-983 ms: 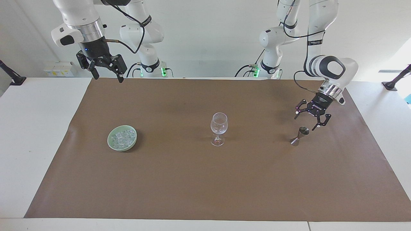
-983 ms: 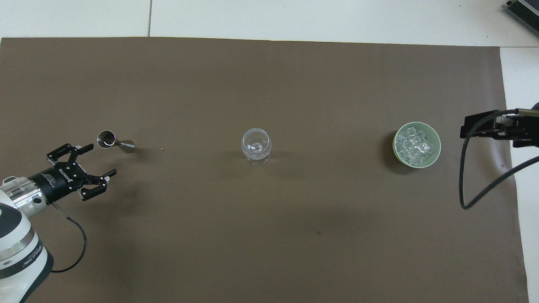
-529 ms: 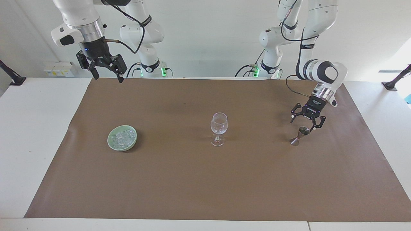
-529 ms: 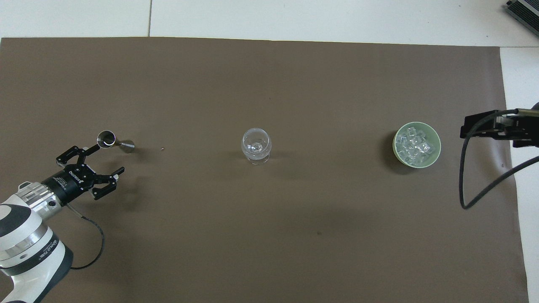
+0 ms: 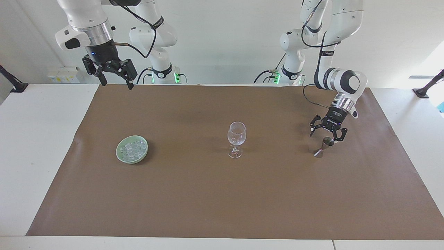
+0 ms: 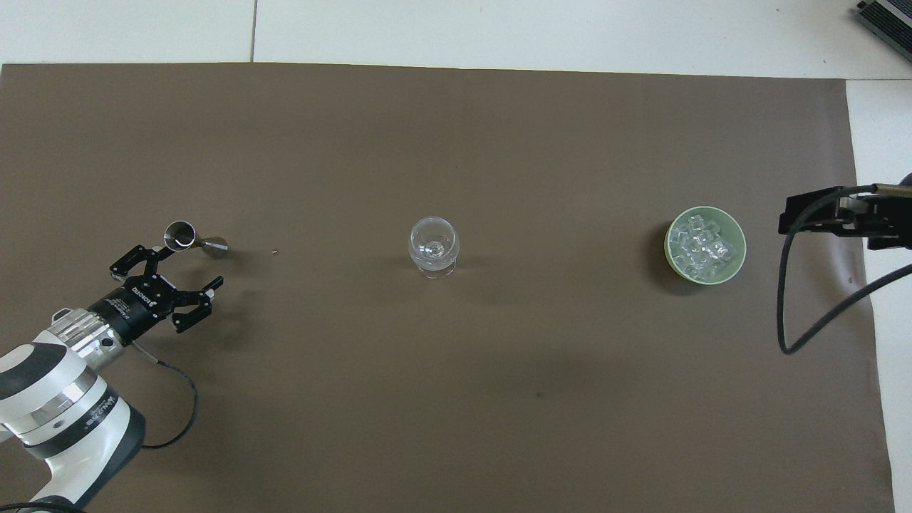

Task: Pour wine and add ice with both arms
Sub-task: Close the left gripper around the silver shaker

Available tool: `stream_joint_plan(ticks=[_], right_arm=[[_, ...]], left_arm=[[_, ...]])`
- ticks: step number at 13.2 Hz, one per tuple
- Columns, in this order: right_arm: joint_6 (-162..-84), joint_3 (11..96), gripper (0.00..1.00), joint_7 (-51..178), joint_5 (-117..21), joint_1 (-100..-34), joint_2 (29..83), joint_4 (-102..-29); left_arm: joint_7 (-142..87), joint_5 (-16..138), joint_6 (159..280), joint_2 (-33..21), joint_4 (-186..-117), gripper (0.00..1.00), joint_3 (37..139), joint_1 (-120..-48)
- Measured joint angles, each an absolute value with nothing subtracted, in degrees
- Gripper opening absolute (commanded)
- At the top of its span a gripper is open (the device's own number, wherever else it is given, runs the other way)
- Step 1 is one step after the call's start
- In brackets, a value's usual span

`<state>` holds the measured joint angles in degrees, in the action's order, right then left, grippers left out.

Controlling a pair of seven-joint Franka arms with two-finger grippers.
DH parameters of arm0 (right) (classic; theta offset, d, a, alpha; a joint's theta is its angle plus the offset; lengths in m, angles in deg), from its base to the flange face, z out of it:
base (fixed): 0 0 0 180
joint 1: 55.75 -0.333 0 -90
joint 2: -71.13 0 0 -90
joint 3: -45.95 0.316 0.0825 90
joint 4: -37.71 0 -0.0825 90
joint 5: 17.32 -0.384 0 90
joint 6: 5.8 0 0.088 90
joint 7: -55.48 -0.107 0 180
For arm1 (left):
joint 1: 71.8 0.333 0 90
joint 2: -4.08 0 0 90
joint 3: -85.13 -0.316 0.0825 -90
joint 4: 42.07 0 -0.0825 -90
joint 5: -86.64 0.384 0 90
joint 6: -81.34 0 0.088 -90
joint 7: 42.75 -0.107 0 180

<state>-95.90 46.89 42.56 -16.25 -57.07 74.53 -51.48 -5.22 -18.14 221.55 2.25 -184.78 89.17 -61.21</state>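
Note:
An upright small metal jigger (image 5: pixel 323 147) (image 6: pixel 187 237) stands on the brown mat toward the left arm's end. My left gripper (image 5: pixel 326 136) (image 6: pixel 187 267) hangs open just beside it, holding nothing. An empty clear wine glass (image 5: pixel 236 138) (image 6: pixel 433 246) stands mid-mat. The ice (image 5: pixel 133 148) (image 6: pixel 704 242) fills a pale green bowl (image 5: pixel 117 152) (image 6: pixel 668 246) toward the right arm's end. High over the mat's edge beside the robots, my right gripper (image 5: pixel 117 85) (image 6: pixel 812 214) waits open and empty. No wine shows.
A brown paper mat (image 5: pixel 222 201) (image 6: pixel 456 399) covers most of the white table (image 5: pixel 38 139). A black cable (image 6: pixel 791 313) loops down from the right arm near the bowl. Black clamps (image 5: pixel 425 91) sit at both table ends.
My left gripper has swung in from the left arm's end of the table and come down close beside the jigger. The right arm, glass and bowl have not moved.

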Motion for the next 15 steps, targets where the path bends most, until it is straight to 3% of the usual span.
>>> stream_joint_plan(ticks=[8,11,15], right_arm=[[-95.9,46.9,1.0,42.6,-16.3,-57.1,74.5,-51.5],[-95.9,46.9,1.0,42.6,-16.3,-57.1,74.5,-51.5],[-95.9,46.9,1.0,42.6,-16.3,-57.1,74.5,-51.5]], left_arm=[[-7.7,-22.4,221.7,0.2,-182.9,1.0,89.1,-62.5],[-7.8,-22.4,222.1,0.1,-182.7,0.75,89.1,-62.5],[-7.8,-23.0,222.2,0.1,-182.7,0.73,89.1,-62.5]])
